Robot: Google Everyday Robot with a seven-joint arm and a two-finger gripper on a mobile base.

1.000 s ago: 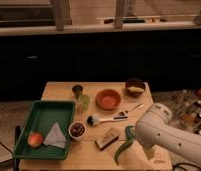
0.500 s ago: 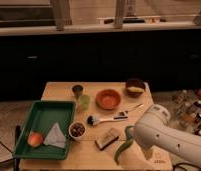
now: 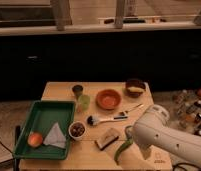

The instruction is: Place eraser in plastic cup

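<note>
The eraser, a tan block with a dark edge, lies on the wooden table near the front, right of the white bowl. The plastic cup, pale yellow-green, stands upright at the table's left middle, just in front of a shorter dark cup. My white arm comes in from the lower right. My gripper shows only as a dark end of the arm just right of the eraser, well away from the plastic cup.
A green tray at the left holds an orange fruit and a white cloth. Also on the table are a white bowl of dark contents, a brush, an orange bowl, a dark bowl and a green pepper. Bottles stand to the right.
My arm has edged slightly left. The things on the table have not moved.
</note>
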